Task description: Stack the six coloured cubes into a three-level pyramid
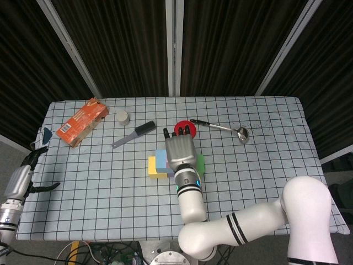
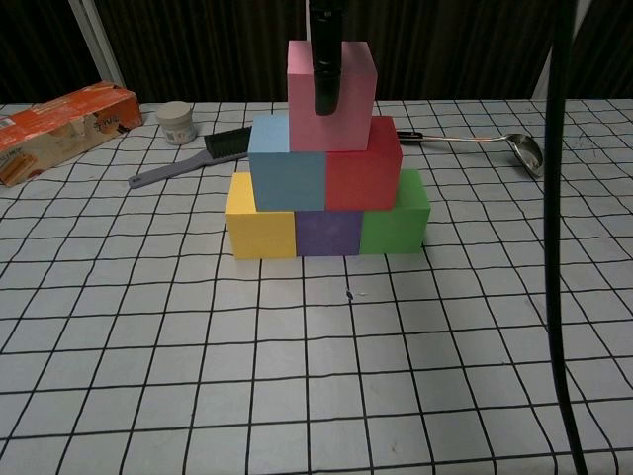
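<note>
Pink cube [image 2: 331, 99] tops blue cube [image 2: 287, 163] and red cube [image 2: 362, 164], over yellow cube [image 2: 260, 220], purple cube [image 2: 327, 232], green cube [image 2: 395, 217].

White arm [image 1: 265, 221], black bands, grey robot hand [image 1: 180, 150].

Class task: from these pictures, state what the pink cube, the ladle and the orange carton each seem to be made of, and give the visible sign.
Pink cube: probably foam or soft plastic; matte, uniform colour, no glare.
Ladle: metal, most likely steel; silvery, with bright reflections on the bowl and thin handle.
Orange carton: printed cardboard, judging by its flat faces and folded edges; slight sheen.
</note>
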Motion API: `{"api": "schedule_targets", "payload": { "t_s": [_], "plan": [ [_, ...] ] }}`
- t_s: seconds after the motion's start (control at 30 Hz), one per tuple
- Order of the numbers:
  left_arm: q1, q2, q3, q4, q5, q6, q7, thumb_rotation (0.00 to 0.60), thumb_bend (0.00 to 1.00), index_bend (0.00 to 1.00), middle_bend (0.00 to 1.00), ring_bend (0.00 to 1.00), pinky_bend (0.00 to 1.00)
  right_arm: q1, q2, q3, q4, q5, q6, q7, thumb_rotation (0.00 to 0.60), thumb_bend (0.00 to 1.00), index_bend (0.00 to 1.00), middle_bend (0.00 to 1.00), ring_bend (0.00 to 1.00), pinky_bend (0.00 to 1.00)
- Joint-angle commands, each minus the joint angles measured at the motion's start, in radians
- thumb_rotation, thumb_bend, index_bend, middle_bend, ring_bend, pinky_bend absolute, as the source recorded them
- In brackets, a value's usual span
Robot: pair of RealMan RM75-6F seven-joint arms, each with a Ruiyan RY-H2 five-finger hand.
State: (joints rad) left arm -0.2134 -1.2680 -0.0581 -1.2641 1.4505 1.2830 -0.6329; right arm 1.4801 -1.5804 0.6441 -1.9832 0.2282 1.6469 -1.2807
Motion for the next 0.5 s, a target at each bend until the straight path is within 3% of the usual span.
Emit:
{"api": "schedule_targets", "payload": {
  "t_s": [0.03, 0.2, 0.37, 0.5],
  "plan": [
    [0.0, -0.001, 0.0, 0.0, -0.001, -0.001, 0.001, 0.6, 0.06, 0.05, 0.09, 0.0, 0.07, -0.008, 0.009, 0.005, -0.009, 0.002, -0.004, 0.005, 0.6, 0.03, 0.0, 0.19, 0.04, 0.0],
    [0.001, -0.003, 0.003, 0.003, -0.001, -0.005, 0.001, 0.6, 0.06, 0.05, 0.09, 0.0, 0.07, -0.077, 0.067, 0.012, -0.073, -0.03, -0.072, 0.063, 0.6, 0.03, 0.0, 0.15, 0.01, 0.0],
    [-0.004, -0.009, 0.008, 0.008, 0.001, -0.019, 0.004, 0.6, 0.06, 0.05, 0.09, 0.0, 0.07, -0.264, 0.194, -0.01, -0.11, -0.161, -0.407, 0.215, 0.6, 0.01, 0.0, 0.04, 0.0, 0.0],
    [-0.011, -0.015, 0.011, 0.003, 0.005, -0.03, 0.017, 0.6, 0.06, 0.05, 0.09, 0.0, 0.07, -0.38, 0.276, -0.085, -0.077, -0.349, -0.606, 0.329, 0.6, 0.0, 0.0, 0.03, 0.0, 0.0]
  ]
}}
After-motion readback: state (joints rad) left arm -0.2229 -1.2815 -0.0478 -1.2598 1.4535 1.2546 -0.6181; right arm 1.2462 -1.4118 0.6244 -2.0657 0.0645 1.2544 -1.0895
